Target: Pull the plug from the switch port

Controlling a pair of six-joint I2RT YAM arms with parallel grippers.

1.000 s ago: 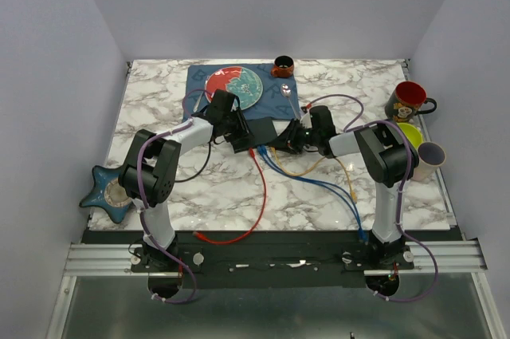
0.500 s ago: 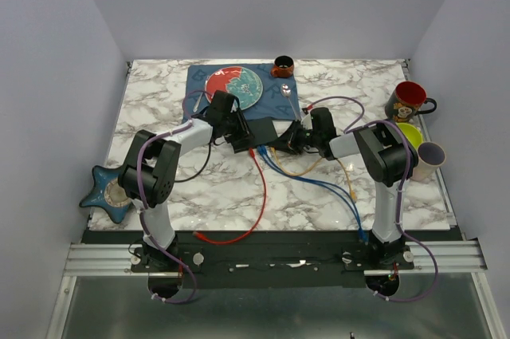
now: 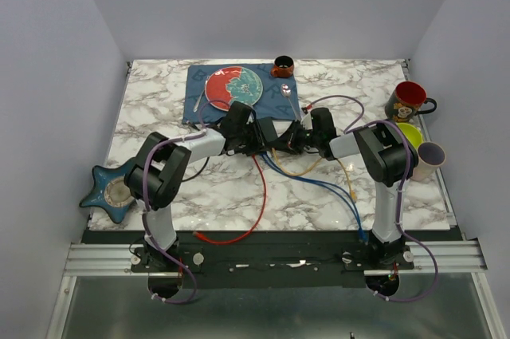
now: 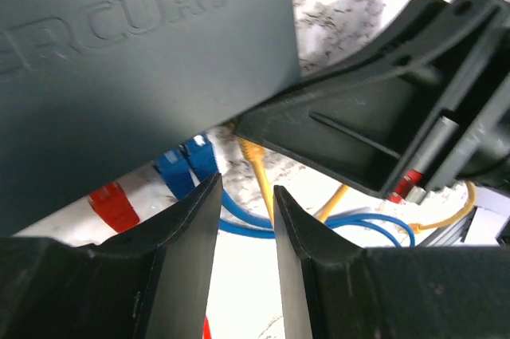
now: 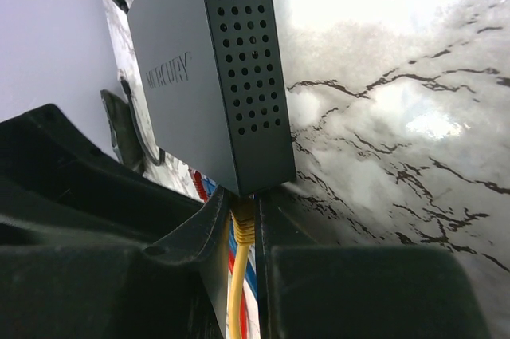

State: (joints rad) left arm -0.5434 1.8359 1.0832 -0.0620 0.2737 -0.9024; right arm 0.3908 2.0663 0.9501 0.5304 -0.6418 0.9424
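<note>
The switch [image 3: 269, 126] is a flat dark grey box marked MERCURY, lying just in front of the blue placemat. Red, blue and yellow cables are plugged into its near edge. In the right wrist view the switch [image 5: 215, 76] fills the upper left, and my right gripper [image 5: 245, 202] is shut on the yellow plug [image 5: 243, 227] at the end port. My right gripper [image 3: 289, 141] is at the switch's right end. My left gripper [image 3: 252, 138] is low beside the switch's near edge. In the left wrist view it [image 4: 245, 187] is open and empty, with the blue plugs [image 4: 187, 167] just beyond its tips.
A red and teal plate [image 3: 233, 87] sits on the blue placemat [image 3: 199, 106], with a brown cup [image 3: 282, 65] and a spoon [image 3: 285, 90]. Three mugs [image 3: 409, 101] stand at the right edge. A blue star dish [image 3: 111, 191] is at the left. A red cable [image 3: 260, 195] and blue cables [image 3: 327, 187] trail toward me.
My left gripper has moved right, from the switch's left end to its near edge by the plugs. The right gripper has stayed on the yellow plug.
</note>
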